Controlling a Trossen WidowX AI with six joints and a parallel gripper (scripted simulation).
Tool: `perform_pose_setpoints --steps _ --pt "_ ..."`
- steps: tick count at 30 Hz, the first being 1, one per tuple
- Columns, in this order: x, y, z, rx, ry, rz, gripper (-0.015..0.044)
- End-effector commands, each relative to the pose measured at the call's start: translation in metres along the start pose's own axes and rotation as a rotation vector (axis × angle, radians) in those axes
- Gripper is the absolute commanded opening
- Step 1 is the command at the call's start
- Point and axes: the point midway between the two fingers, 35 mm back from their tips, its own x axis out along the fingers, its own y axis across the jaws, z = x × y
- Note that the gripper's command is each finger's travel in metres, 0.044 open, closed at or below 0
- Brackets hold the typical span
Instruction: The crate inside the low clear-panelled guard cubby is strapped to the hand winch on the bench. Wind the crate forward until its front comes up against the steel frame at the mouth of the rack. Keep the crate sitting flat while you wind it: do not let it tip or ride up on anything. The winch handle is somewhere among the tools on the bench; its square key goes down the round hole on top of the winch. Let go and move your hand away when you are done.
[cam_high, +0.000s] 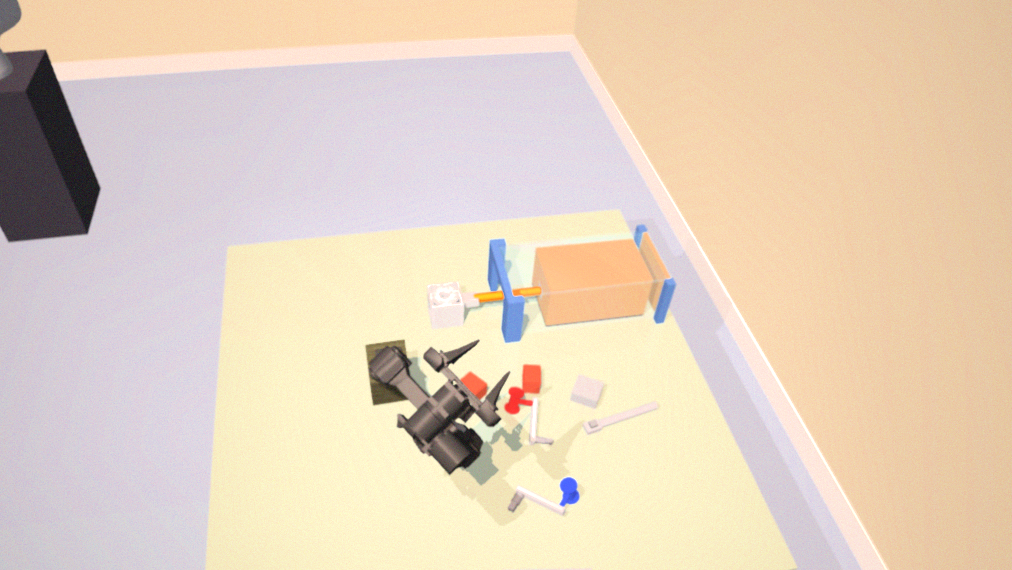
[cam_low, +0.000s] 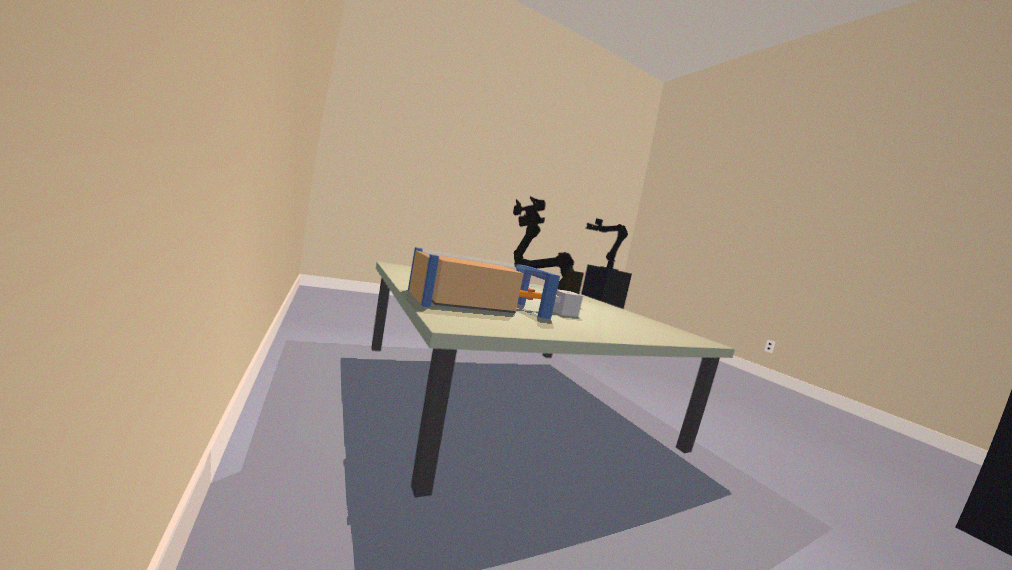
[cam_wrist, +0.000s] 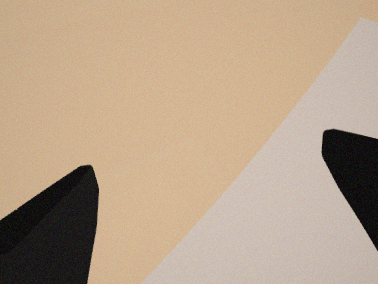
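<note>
The orange crate (cam_high: 591, 286) (cam_low: 474, 284) sits flat inside the clear-panelled cubby, with a gap between its front and the blue frame (cam_high: 515, 322) (cam_low: 548, 298). An orange strap (cam_high: 488, 296) runs from it through the frame to the pale winch (cam_high: 446, 313) (cam_low: 568, 304), which has a round hole on top. A cranked handle with a red knob (cam_high: 534, 421) and another with a blue knob (cam_high: 541, 499) lie on the bench. Which one has the square key cannot be told. My gripper (cam_high: 493, 357) (cam_low: 524, 201) (cam_wrist: 213, 159) is open and empty, high above the bench.
A red block (cam_high: 531, 378), another red block (cam_high: 473, 385) partly behind the gripper, a grey block (cam_high: 587, 391) and a flat wrench-like bar (cam_high: 624, 417) lie on the bench. Blue posts (cam_high: 664, 301) stand at the cubby's rear. The wrist view shows only wall and ceiling beyond the fingers.
</note>
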Motion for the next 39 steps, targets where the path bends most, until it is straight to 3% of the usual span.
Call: perform_pose_setpoints --steps 1,9,15,20,22,32,39 --pt "0.0 -0.001 0.0 -0.009 0.0 0.003 0.0426" --pt "0.003 -0.032 -0.02 -0.571 -0.05 0.157 0.044" --pt "0.028 -0.06 -0.027 -1.165 -0.23 0.245 0.044" --pt "0.065 -0.076 -0.016 -1.638 -0.437 0.213 0.044" --pt "0.079 -0.075 -0.013 -1.703 -0.496 0.216 0.044" --pt "0.144 -0.069 0.044 -2.262 -0.827 -0.094 0.044" --pt "0.177 -0.048 0.102 -2.582 -1.032 -0.517 0.044"
